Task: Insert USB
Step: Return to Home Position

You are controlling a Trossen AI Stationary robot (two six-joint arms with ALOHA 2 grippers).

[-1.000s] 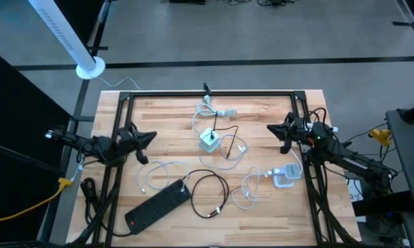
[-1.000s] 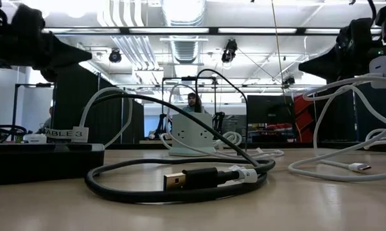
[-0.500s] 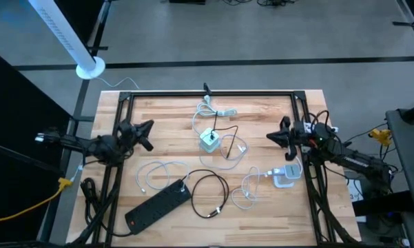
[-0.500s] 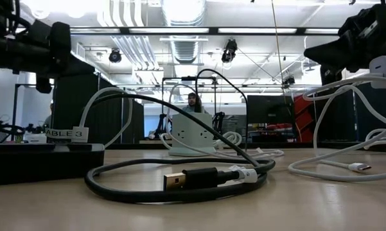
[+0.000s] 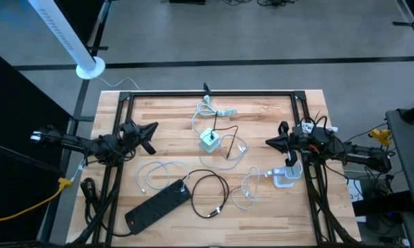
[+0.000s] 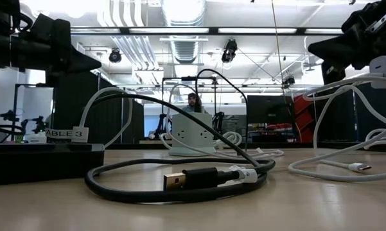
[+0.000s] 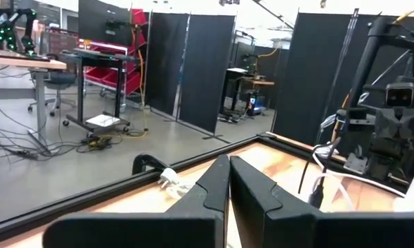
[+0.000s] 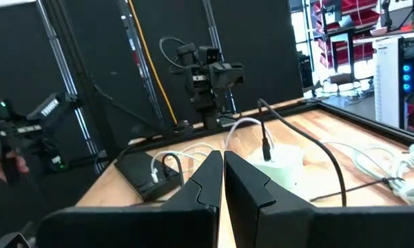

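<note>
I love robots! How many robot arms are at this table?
2. The left arm reaches in over the left side of the table, and the right arm reaches in over its right side. Neither holds anything. Other arms show only in the background.

The pale boxy outlet cube [image 5: 208, 140] sits mid-table on the wooden butcher-block table [image 5: 172, 114]. The long black power strip [image 5: 158, 205] lies front-left, the coiled black cable [image 5: 210, 189] just right of it, and the white charger block [image 5: 285, 179] far right.
</note>
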